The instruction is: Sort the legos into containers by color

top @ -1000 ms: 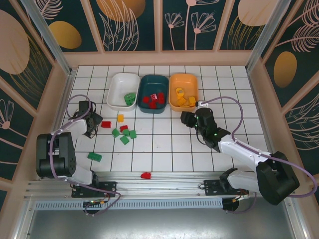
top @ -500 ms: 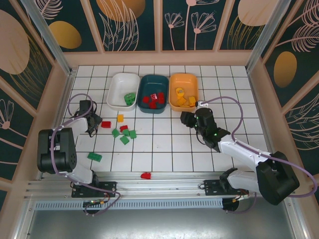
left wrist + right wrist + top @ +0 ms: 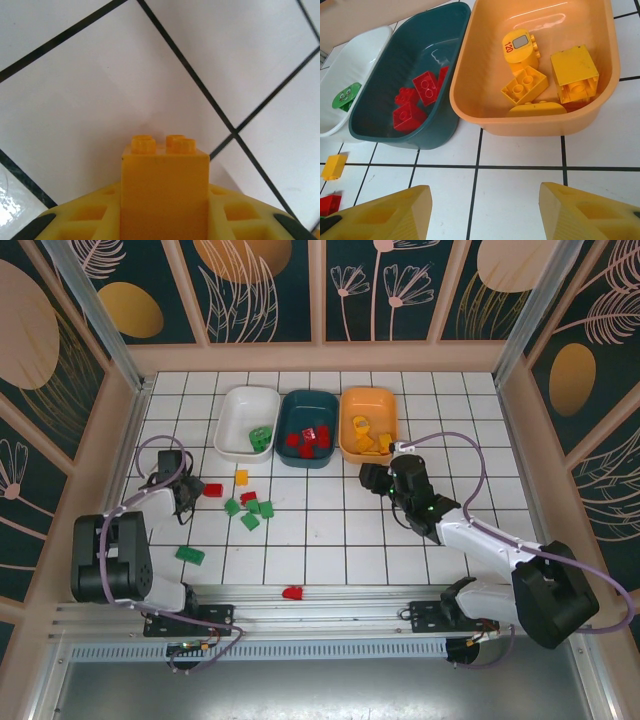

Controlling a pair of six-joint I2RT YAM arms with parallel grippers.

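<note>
My left gripper (image 3: 184,502) sits low over the tiles at the left and is shut on a yellow-orange lego (image 3: 165,192), studs pointing away, between its yellow fingers (image 3: 85,217). My right gripper (image 3: 485,200) is open and empty over bare tile, just in front of the orange tray (image 3: 470,107). That tray holds several yellow legos (image 3: 525,85). The dark teal tray (image 3: 395,65) holds red legos (image 3: 417,97), and the white tray (image 3: 355,50) a green one (image 3: 344,95). Loose on the floor lie two red legos (image 3: 212,490), a yellow one (image 3: 241,477) and several green ones (image 3: 250,512).
A green lego (image 3: 189,555) lies near the left arm's base and a red one (image 3: 292,592) at the table's near edge. The three trays stand in a row at the back. Wooden walls (image 3: 130,430) close in the tiled floor.
The left gripper has closed on the yellow-orange lego and shifted slightly toward the near side. The right arm has barely moved.
</note>
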